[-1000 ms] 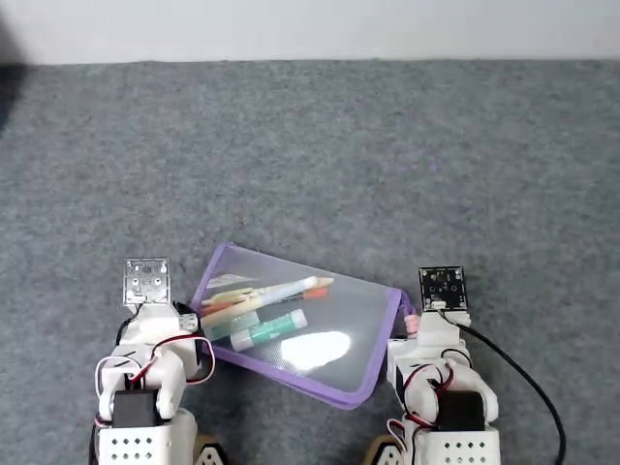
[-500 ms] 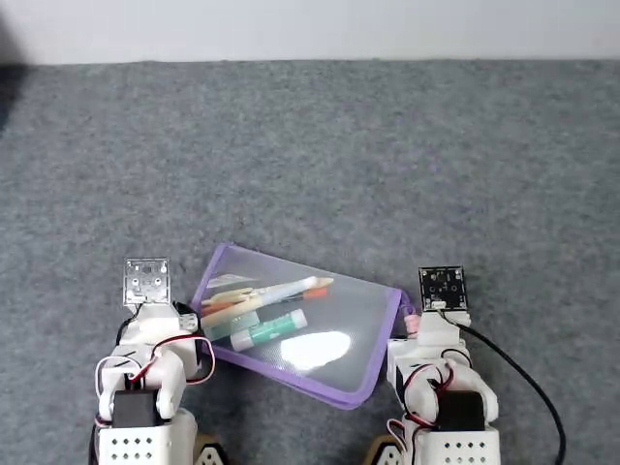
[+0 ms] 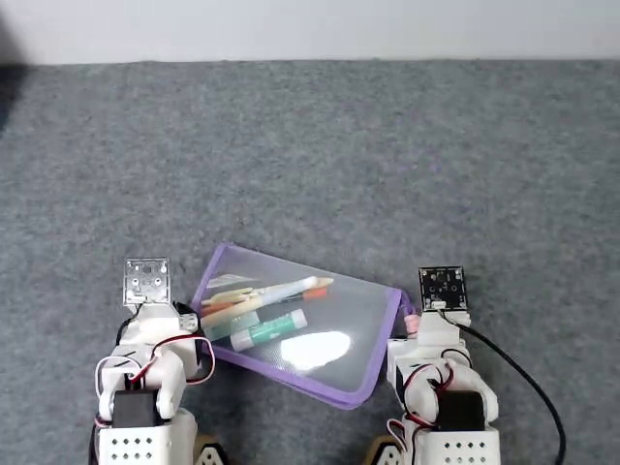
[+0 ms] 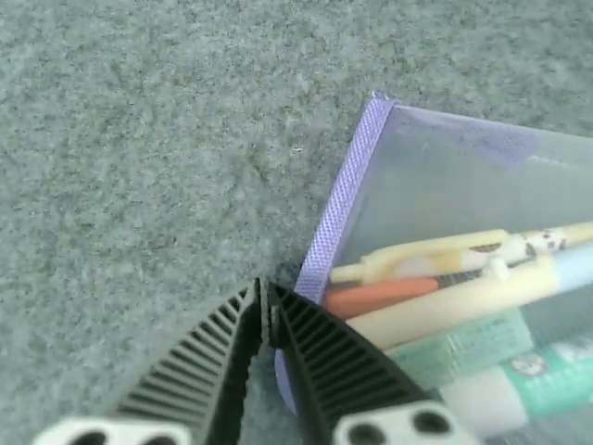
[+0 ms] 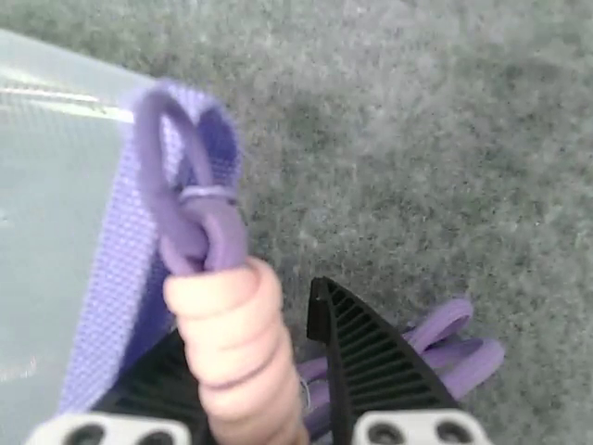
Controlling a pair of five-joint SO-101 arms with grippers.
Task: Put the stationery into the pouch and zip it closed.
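The clear purple-edged pouch point(image 3: 329, 344) is laid on the grey carpeted table point(image 3: 310, 155), between the white left arm point(image 3: 145, 387) and right arm point(image 3: 441, 387). In its left half, pastel plastic pens point(image 3: 266, 295) are contained.

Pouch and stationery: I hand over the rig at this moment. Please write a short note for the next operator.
Left gripper: shut on nothing, tips beside the purple edge of the pouch.
Right gripper: at the pink zipper pull, at the pouch's other end; grip unclear.
Done: pens and glue stick lie inside the pouch, which rests on the grey mat between the arms.
To do: the zip looks closed, but confirm it, then draw both arms away.
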